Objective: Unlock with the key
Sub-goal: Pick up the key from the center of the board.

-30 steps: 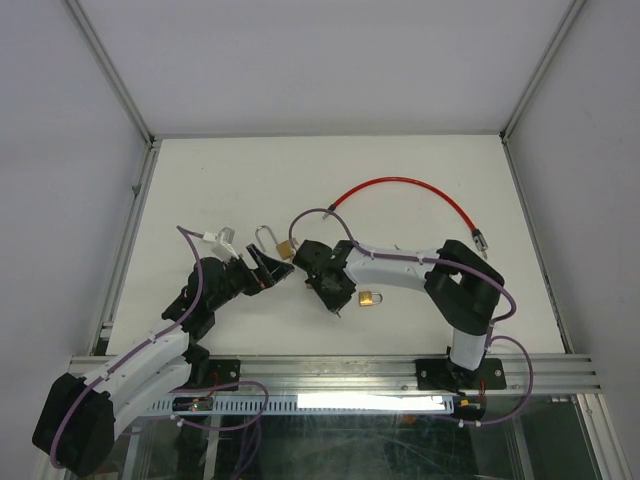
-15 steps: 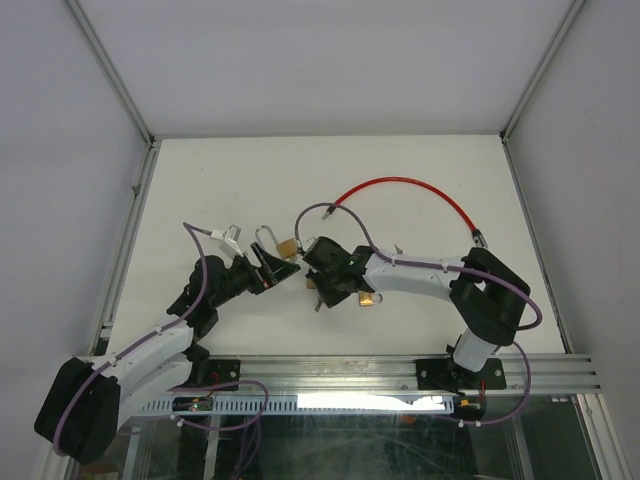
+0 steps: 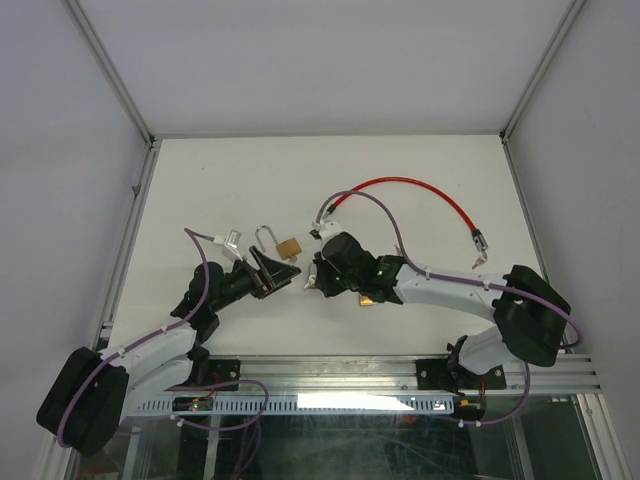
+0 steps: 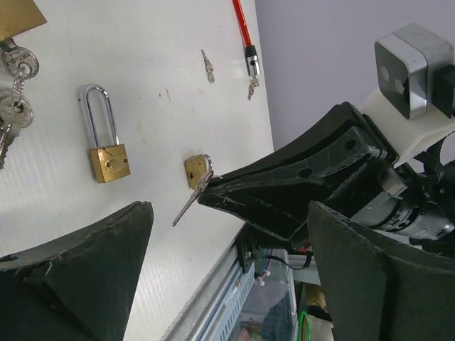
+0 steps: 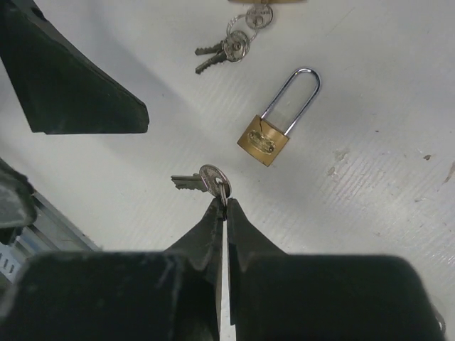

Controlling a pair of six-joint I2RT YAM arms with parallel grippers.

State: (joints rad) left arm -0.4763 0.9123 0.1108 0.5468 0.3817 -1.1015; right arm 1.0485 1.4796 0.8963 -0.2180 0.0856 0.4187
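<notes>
Padlock (image 5: 269, 142): brass, long-shackled, laid flat on the white table (image 3: 400, 170).
Right gripper (image 5: 224, 202): clamped tight on a small silver key (image 5: 202, 180), held just beside the padlock.
Left gripper (image 3: 275, 270): spread wide, nothing held, near the padlock.

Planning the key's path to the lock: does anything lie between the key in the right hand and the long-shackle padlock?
Nothing visible does. The right hand grips the key near the padlock, with only bare table between them. The open left hand sits off to one side, and the spare keys lie farther off.
</notes>
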